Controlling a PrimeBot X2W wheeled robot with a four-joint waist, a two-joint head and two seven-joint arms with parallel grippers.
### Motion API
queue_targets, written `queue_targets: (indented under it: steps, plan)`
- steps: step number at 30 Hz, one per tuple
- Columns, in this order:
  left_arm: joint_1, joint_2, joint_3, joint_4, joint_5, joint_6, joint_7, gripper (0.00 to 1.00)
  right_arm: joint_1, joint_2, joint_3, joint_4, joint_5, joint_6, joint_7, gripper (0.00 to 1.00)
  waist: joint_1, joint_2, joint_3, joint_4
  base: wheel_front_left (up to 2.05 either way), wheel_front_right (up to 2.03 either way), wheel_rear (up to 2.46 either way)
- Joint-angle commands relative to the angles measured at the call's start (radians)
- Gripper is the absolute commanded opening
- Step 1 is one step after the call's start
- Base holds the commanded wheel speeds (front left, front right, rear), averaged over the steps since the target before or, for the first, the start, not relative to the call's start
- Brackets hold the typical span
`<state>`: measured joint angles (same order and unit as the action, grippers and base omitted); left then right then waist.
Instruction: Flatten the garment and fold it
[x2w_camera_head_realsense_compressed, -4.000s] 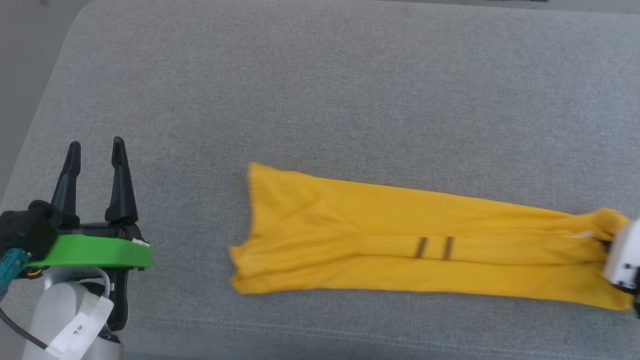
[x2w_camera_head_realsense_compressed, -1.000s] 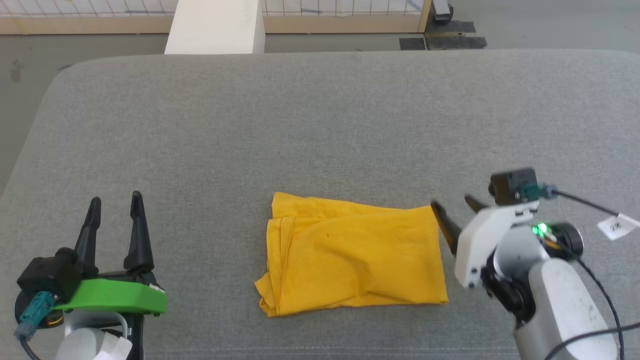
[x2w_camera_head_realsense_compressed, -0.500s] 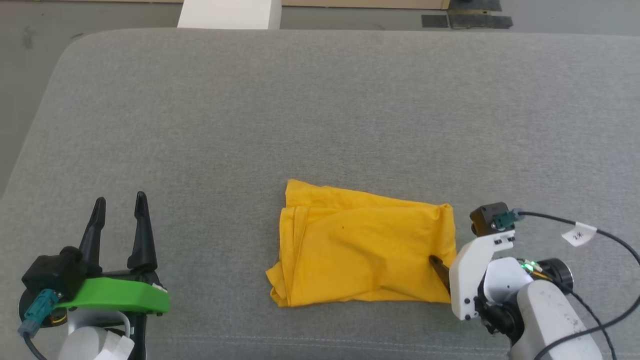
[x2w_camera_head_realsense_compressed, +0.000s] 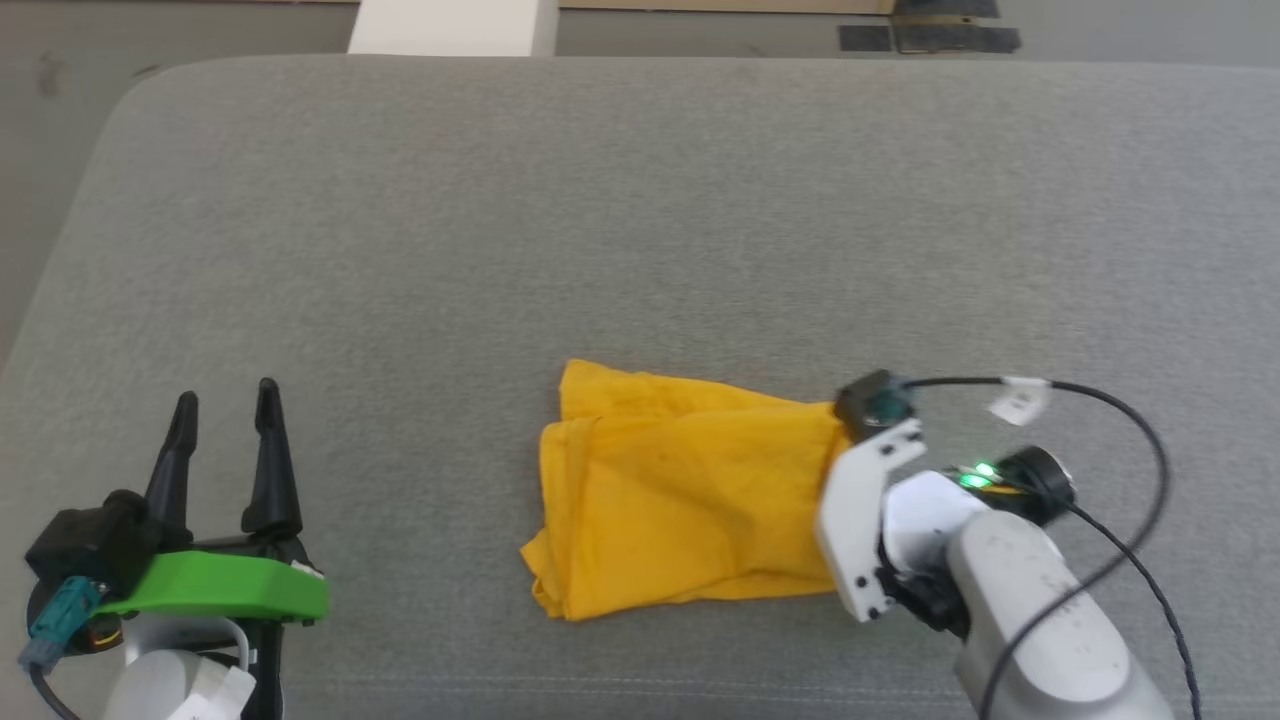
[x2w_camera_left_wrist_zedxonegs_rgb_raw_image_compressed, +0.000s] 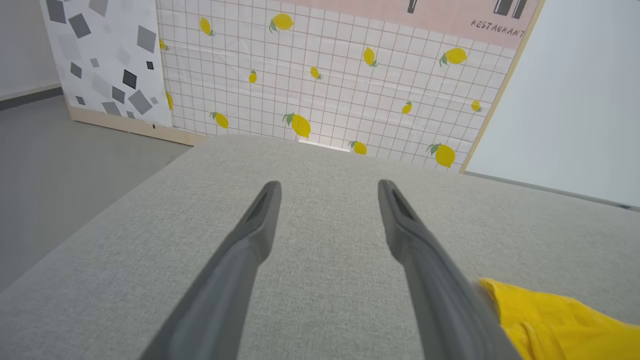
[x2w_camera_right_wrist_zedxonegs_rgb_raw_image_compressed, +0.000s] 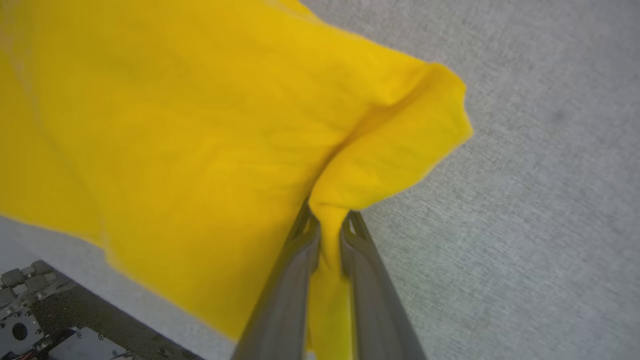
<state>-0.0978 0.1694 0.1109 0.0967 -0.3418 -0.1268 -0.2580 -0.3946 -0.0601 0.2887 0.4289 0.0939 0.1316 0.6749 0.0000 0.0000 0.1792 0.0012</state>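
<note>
I see the wide gray cushioned surface (x2w_camera_head_realsense_compressed: 640, 200), and behind it a tiled wall panel (x2w_camera_left_wrist_zedxonegs_rgb_raw_image_compressed: 340, 65) printed with lemons. The garment (x2w_camera_head_realsense_compressed: 680, 500), plain yellow and folded to a rough rectangle, lies at the near middle. My right gripper (x2w_camera_right_wrist_zedxonegs_rgb_raw_image_compressed: 327, 222) pinches a fold at its right edge between 2 fingers. My left gripper (x2w_camera_head_realsense_compressed: 225, 400) is released, well apart from it.

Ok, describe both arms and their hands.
The left hand: two long black tapered fingers on a bright green bracket, teal connector, white label below. The right hand: dark grey fingers, white bracket, black block with teal plug, green light, looping black cable carrying a white tag, pale grey forearm.
</note>
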Motion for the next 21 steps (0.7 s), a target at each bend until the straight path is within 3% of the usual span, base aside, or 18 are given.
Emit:
queue_targets:
  steps: [1,2,3,7,12,13,18,21]
  plan:
    - [0.004,0.008,0.003,-0.005,-0.003,-0.004,-0.004,1.0,-0.023,0.002,0.028,-0.005,-0.01,-0.001,0.017,0.0,0.0,0.0,0.013,-0.09,0.0,0.0,0.0]
    - [0.008,0.012,0.005,-0.009,-0.003,-0.004,-0.004,1.0,-0.043,-0.012,0.049,-0.012,-0.017,-0.001,0.035,0.0,0.0,0.0,0.021,-0.123,0.0,0.0,0.0]
    - [0.005,0.021,0.007,-0.024,-0.008,-0.004,-0.004,1.0,-0.089,-0.05,0.068,-0.033,-0.013,-0.001,0.075,0.0,0.0,0.0,0.05,-0.208,0.0,0.0,0.0]
    - [-0.021,0.04,-0.005,-0.049,-0.011,-0.004,-0.004,1.0,-0.141,-0.095,0.021,-0.057,-0.009,-0.001,0.103,0.0,0.0,0.0,0.103,-0.296,0.0,0.0,0.0]
    - [-0.041,0.088,-0.012,-0.083,-0.014,-0.004,-0.004,1.0,-0.194,-0.125,-0.125,-0.076,-0.036,-0.001,0.102,0.0,0.0,0.0,0.181,-0.371,0.0,0.0,0.0]
    - [-0.048,0.119,-0.001,-0.109,-0.021,-0.004,-0.003,1.0,-0.215,-0.135,-0.227,-0.086,-0.067,-0.001,0.098,0.0,0.0,0.0,0.23,-0.389,0.0,0.0,0.0]
    - [-0.067,0.175,0.023,-0.175,-0.029,-0.004,0.012,1.0,-0.246,-0.151,-0.448,-0.136,-0.152,-0.001,0.106,0.0,0.0,0.0,0.334,-0.381,0.0,0.0,0.0]
    - [-0.072,0.207,0.044,-0.213,-0.029,-0.001,0.027,1.0,-0.278,-0.126,-0.602,-0.178,-0.19,-0.001,0.108,0.0,0.0,0.0,0.397,-0.366,0.0,0.0,0.0]
